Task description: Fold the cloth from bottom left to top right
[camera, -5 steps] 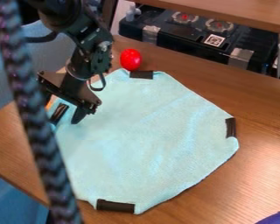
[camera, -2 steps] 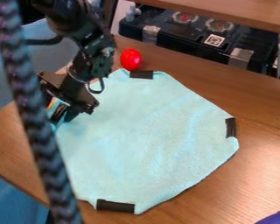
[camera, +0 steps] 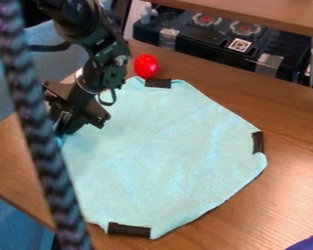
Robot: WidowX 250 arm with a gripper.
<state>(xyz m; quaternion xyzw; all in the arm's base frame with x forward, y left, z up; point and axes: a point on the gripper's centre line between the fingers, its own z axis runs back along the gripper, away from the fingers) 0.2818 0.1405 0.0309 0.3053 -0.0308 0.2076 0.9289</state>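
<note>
The gripper (camera: 66, 128) is at the left corner of the light turquoise cloth (camera: 159, 146), low over the table edge. It is shut on the cloth at the dark patch there, which its fingers now largely cover. The braided cable partly hides this corner. The rest of the cloth lies flat and unfolded, with dark patches at its top (camera: 158, 83), right (camera: 257, 142) and bottom (camera: 129, 230) corners.
A red egg-shaped object (camera: 146, 66) sits on the wooden table (camera: 290, 117) just beyond the cloth's top corner. A thick braided cable (camera: 38, 132) runs down the left foreground. Behind stands a black case (camera: 211, 44); a blue object (camera: 308, 243) shows at bottom right.
The gripper's fingers have come together at the cloth's left corner, the near one moving left over the dark patch. The arm has shifted only slightly, and the rest of the cloth has stayed put.
</note>
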